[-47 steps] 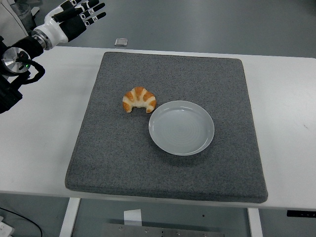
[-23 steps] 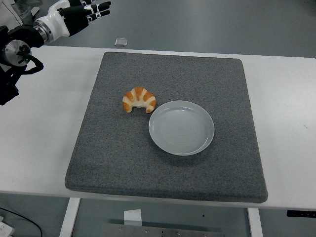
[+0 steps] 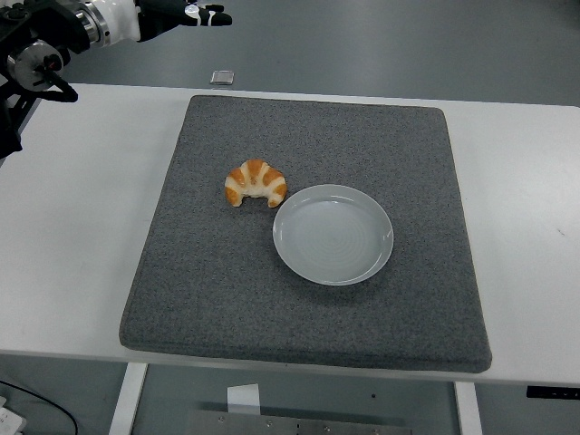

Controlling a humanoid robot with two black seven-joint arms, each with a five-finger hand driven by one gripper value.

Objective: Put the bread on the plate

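A golden croissant (image 3: 256,183) lies on the grey mat (image 3: 217,272), just left of and touching the rim of an empty pale plate (image 3: 333,234). My left hand (image 3: 177,15) is at the top left corner, high above the table's far edge, well away from the bread. Its fingers are stretched out and hold nothing. The right arm is out of view.
The white table (image 3: 82,227) carries the mat. A small silvery object (image 3: 222,77) lies on the floor beyond the table's far edge.
My left arm has risen and swung to the right along the top edge; the hand now points right, partly cut off by the frame. The croissant and plate have not moved.
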